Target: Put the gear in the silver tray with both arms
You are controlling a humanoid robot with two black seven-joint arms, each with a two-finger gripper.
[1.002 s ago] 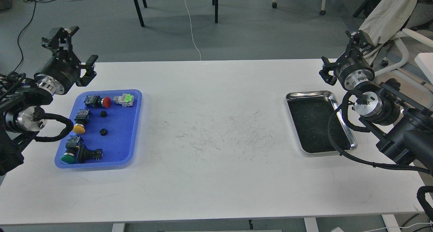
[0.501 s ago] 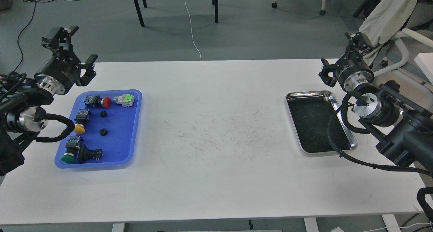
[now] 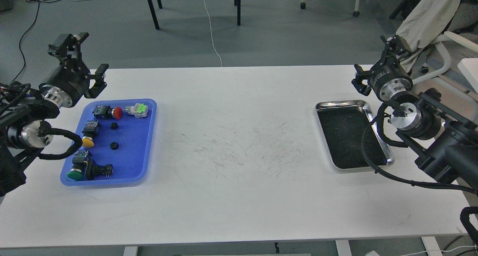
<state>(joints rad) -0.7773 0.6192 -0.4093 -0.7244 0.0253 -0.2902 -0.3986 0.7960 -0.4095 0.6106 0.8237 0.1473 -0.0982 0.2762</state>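
silver tray (image 3: 341, 104) just below right tool (image 3: 373, 64), left tool (image 3: 84, 58) far off, both spread wide, holding nothing

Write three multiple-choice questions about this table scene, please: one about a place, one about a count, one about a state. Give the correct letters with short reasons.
1. Where does the shiny rectangular silver tray lie on the white table?
A. near the left arm
B. in the middle
C. near the right arm

2. How many small black round gears lie in the blue plastic tray?
A. two
B. four
C. none

3. What is the state of the silver tray?
A. it holds one gear
B. it is empty
C. it is turned upside down

Answers:
1. C: the tray sits at the table's right end, under the right arm; the right gripper is just beyond it.
2. A: one gear and a second gear lie among the coloured push-buttons.
3. B: only its dark scratched base shows; both gears lie in the blue tray, and the left gripper is open, holding nothing.
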